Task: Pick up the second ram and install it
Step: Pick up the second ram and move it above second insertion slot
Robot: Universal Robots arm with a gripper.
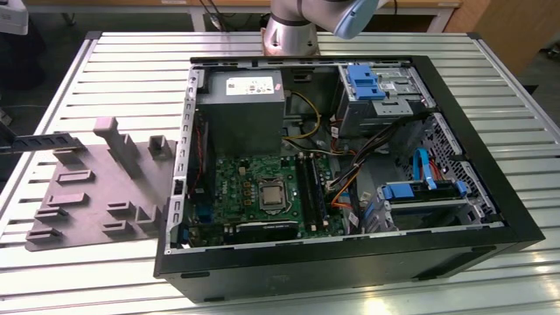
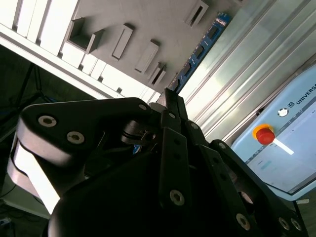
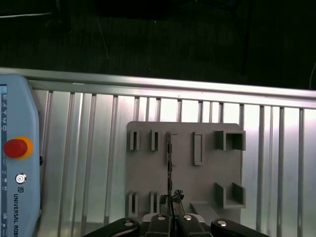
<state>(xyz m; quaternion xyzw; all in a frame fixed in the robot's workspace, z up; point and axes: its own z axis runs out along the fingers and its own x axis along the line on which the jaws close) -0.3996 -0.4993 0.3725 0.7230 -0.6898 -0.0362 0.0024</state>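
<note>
My gripper [image 3: 171, 217] is shut on the second ram [image 3: 169, 165], a thin dark stick seen edge-on in the first wrist view. The stick reaches out from the fingertips over the light grey tray [image 3: 207, 173]. In the second wrist view the ram [image 2: 201, 49] shows a bluish face with small chips and runs away from the gripper [image 2: 168, 96]. In the exterior view the gripper [image 1: 7, 142] is at the far left edge. There it holds the ram [image 1: 48, 140] level over the back left corner of the tray [image 1: 88, 197].
An open computer case [image 1: 341, 262] lies on the slatted metal table [image 1: 114, 72] at the exterior view's right of the tray. Long black slots [image 1: 311, 190] sit on its green motherboard. A teach pendant [image 3: 17, 173] with a red button rests on the table.
</note>
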